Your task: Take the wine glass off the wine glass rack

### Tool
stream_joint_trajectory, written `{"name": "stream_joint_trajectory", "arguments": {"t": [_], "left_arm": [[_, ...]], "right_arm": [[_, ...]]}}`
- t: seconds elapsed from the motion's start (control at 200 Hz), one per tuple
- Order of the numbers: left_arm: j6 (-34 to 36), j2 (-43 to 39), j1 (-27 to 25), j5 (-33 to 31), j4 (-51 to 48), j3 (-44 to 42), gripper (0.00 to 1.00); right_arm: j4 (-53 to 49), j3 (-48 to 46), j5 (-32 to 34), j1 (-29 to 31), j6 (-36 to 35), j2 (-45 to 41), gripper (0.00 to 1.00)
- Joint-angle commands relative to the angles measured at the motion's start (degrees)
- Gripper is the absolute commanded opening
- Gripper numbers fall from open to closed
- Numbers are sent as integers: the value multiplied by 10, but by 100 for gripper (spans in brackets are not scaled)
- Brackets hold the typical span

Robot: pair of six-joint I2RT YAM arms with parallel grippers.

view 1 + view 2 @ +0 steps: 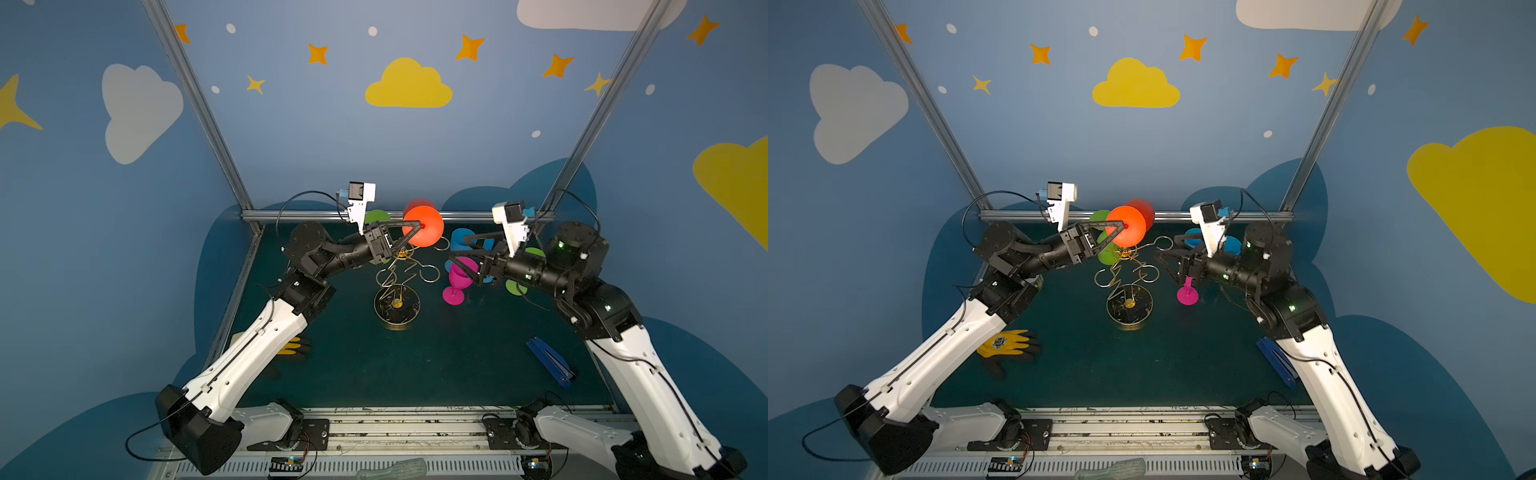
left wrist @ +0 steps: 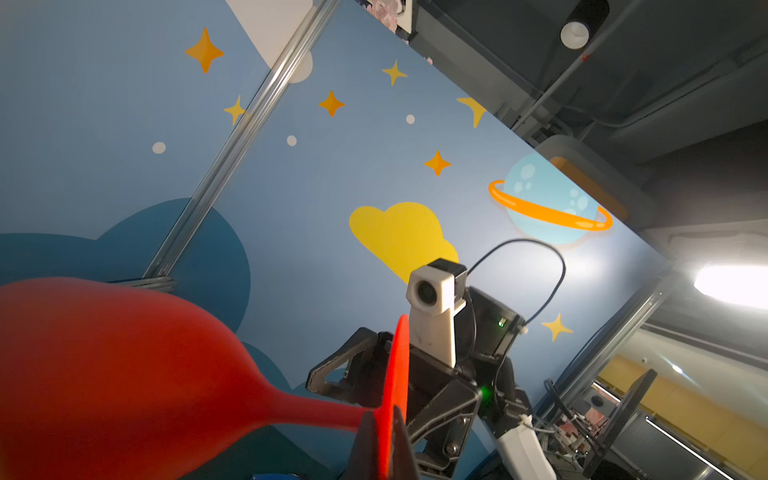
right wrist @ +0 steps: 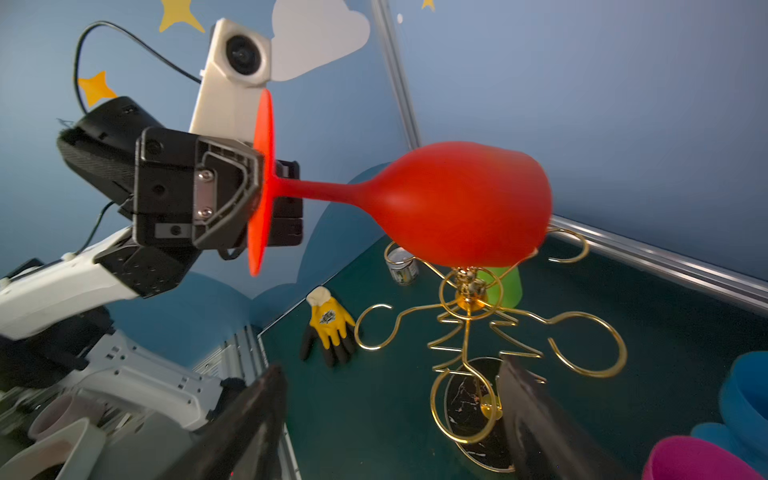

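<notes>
Two hands: we see the left hand closed on the wine glass, pinching the flat foot. The right hand stands wide open and empty.
Where the glass is: in mid-air at the upper centre of both top views. The bowl hangs just above the top hub of the wine glass rack, and we cannot tell whether it touches the hub.
Rack: upright at the centre of the green worktop. Every looped arm we can see is empty.
Long axis: roughly level. In the right wrist view the stem runs left to right, with the foot at the left hand and the bowl's mouth toward the right of the frame. In both top views the flat foot faces the camera and the bowl sits behind it, toward the top of the frame.
Handling: we judge it light, made of opaque red plastic or the like, matte rather than slippery, and less fragile than real glass. The stem is thin and the foot is a thin disc.
Where to hold: the stem beside the foot is the narrow part a hand can close round, while the bowl looks too wide. Held at that end, the bowl hangs out as a lever and could droop or twist in the grip.
Neighbour: a pink glass sits just under the right hand, right of centre in a top view, apart from the red one.
</notes>
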Motion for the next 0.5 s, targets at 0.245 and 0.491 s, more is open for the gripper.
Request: {"name": "stream_joint_trajectory", "arguments": {"t": [0.245,0.491], "left_arm": [[-134,12,10,20,-26,46,3],[-155,14,11,34,-52,55,3]], "right_arm": [[332,-170,35,-6,-179,-21,92],[352,-133,-21,-4,-214,28,92]]}}
